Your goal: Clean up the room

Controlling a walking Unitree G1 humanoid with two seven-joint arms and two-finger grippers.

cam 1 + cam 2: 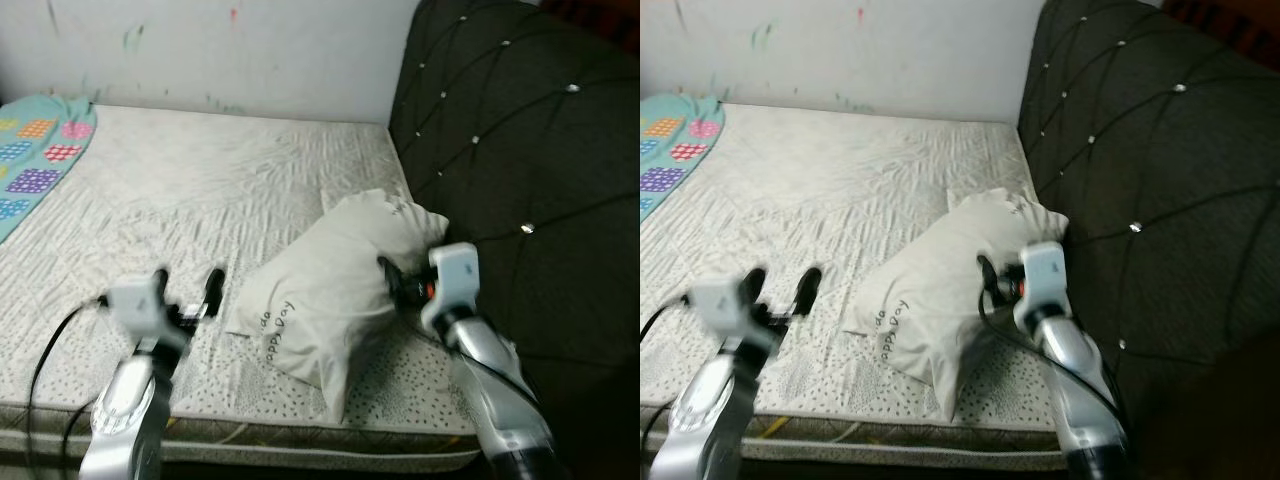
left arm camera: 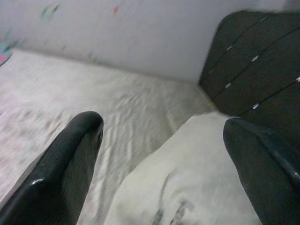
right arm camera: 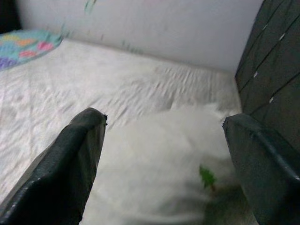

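Note:
A white pillow [image 1: 320,290] with printed lettering lies slantwise on the bare mattress [image 1: 200,170], close to the dark headboard. My right gripper [image 1: 392,275] is at the pillow's right side, near its upper end; its fingers are open, and the pillow [image 3: 159,154] lies ahead between them. My left gripper [image 1: 188,280] hovers open over the mattress just left of the pillow, holding nothing. In the left wrist view, the pillow [image 2: 187,178] lies low between the fingers.
A dark tufted headboard [image 1: 520,150] rises along the right. A teal blanket with coloured squares [image 1: 35,150] lies at the far left of the bed. A white wall [image 1: 220,50] stands behind. The mattress front edge [image 1: 300,435] is just below my arms.

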